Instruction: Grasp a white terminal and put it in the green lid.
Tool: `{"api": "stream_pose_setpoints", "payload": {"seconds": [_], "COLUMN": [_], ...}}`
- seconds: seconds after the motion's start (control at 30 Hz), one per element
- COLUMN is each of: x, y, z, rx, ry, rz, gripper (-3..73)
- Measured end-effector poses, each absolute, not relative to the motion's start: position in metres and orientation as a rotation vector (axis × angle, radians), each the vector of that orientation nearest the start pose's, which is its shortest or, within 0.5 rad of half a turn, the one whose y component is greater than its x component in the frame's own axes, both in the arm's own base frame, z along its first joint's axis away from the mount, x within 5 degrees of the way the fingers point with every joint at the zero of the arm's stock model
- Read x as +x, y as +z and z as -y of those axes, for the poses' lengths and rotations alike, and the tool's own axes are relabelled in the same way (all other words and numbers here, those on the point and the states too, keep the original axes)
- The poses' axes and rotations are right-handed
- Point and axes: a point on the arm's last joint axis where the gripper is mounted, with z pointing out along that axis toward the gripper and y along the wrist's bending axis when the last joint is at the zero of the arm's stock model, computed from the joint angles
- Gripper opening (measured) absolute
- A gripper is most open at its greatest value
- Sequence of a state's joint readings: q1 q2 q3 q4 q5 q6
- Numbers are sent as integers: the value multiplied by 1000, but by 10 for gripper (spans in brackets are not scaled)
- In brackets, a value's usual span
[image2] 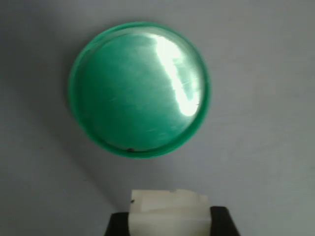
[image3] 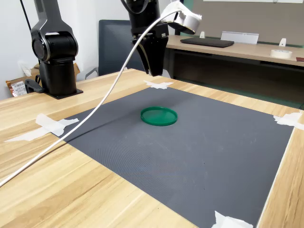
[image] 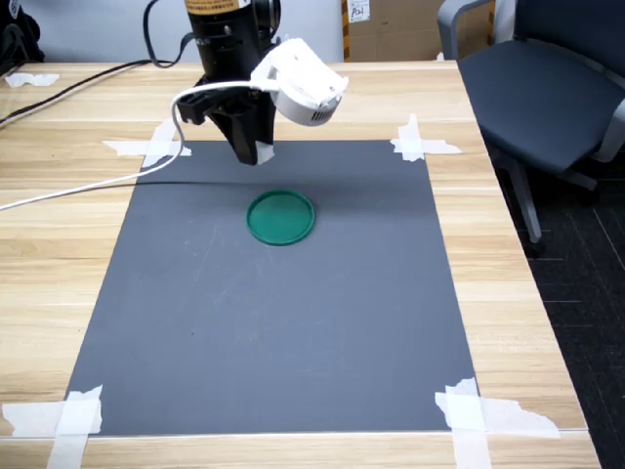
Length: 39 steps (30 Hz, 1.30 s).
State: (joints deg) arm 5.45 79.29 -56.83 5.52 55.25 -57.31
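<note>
Green lid (image: 281,217) lies flat and empty on the dark grey mat (image: 293,332); I see nothing inside it in any view, only glare across its floor in the wrist view. My gripper (image: 252,151) hangs above the mat's far edge, clear of the lid. The wrist view shows what the others barely do: the white terminal (image2: 169,210) clamped between the two black fingers (image2: 119,223), closed snug against its sides. In the first exterior view it is only a pale sliver at the fingertips. In the second exterior view I cannot make it out, and the arm's top is cut off.
</note>
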Motion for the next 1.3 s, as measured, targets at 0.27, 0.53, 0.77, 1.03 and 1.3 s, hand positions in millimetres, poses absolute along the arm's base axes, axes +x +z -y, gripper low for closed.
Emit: {"api": "stream_pose_setpoints", "payload": {"seconds": [0.27,0.53,0.77,1.03,1.3], "x": [257,271,275,276,281], "y": [258,238,223,223,213], "z": [-33,-38,-55,-53,-53], "rx": [-1418,-1507,-1582,-1594,-1613], "ry": [-85,-74,-83,-131,-140], "rz": [-2415,-2403,-2412,-2408,-2426], "gripper": [253,253,253,253,253]}}
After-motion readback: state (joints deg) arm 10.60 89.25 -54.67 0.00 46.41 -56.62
